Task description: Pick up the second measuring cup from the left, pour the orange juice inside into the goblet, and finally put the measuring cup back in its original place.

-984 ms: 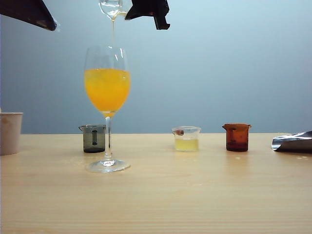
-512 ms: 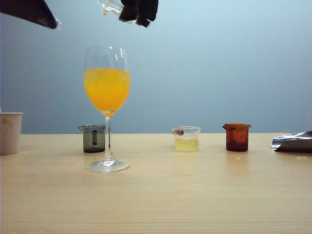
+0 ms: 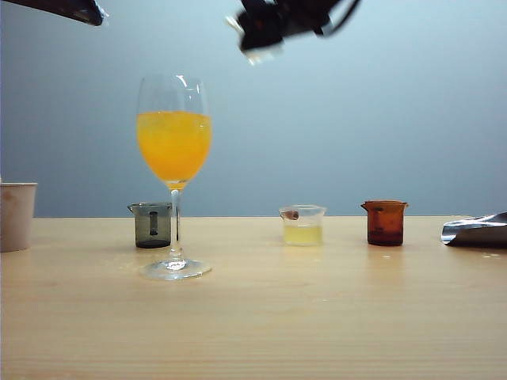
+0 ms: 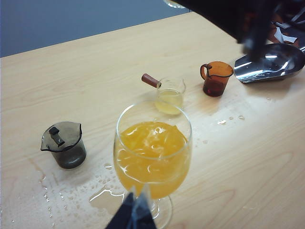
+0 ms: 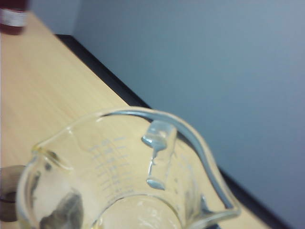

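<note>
The goblet [image 3: 174, 170] stands left of centre on the wooden table, its bowl more than half full of orange juice [image 3: 174, 146]. In the left wrist view the goblet [image 4: 152, 157] and its juice [image 4: 151, 143] are seen from above. High up and to the goblet's right, my right gripper [image 3: 265, 28] is shut on the second measuring cup [image 3: 260, 54], which is blurred there. The right wrist view shows that clear cup [image 5: 128, 181] close up, with no juice in it. My left gripper [image 3: 83, 12] hangs at the top left, its tips [image 4: 136, 210] shut on nothing, just above the goblet.
On the table stand a smoky grey cup [image 3: 153, 225], a clear cup of pale yellow liquid [image 3: 303, 225], an amber cup [image 3: 386, 222], a metal scoop [image 3: 475, 230] at the right edge and a beige cup [image 3: 16, 215] at the left. Spilled drops [image 4: 114, 193] wet the wood round the goblet's foot.
The thin stream into the goblet has stopped. My right gripper has swung rightward away from above the goblet and rolled the cup back from its pouring tilt. The left gripper has edged upward.
</note>
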{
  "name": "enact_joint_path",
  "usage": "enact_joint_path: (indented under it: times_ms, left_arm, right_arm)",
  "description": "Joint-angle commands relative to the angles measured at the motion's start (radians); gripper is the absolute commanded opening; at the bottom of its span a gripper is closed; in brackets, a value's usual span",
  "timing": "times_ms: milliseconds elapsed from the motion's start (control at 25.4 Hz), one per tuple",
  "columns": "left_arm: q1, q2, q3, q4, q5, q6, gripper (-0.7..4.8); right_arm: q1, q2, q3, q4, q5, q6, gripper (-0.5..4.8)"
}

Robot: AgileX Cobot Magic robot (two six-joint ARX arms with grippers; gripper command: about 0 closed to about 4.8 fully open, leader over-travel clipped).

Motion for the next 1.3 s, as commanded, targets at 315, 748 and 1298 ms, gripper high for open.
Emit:
enact_joint_path:
  times_ms: [315,748,1298]
  left_arm:
    - [0.0,-0.002,0.003,0.096,-0.003,0.003,-0.05]
    - [0.0,-0.002,0.003,0.14,-0.004,0.028,-0.05]
    - [0.0,-0.002,0.003,0.141,-0.029,0.051,-0.05]
  right_arm:
    - [-0.072,0.189,0.004,0.246,-0.166,0.216,1.15]
    - [-0.074,0.43,0.004,0.477,-0.261,0.32,1.11]
    - [-0.065,0.507,0.002,0.494,-0.27,0.386,1.11]
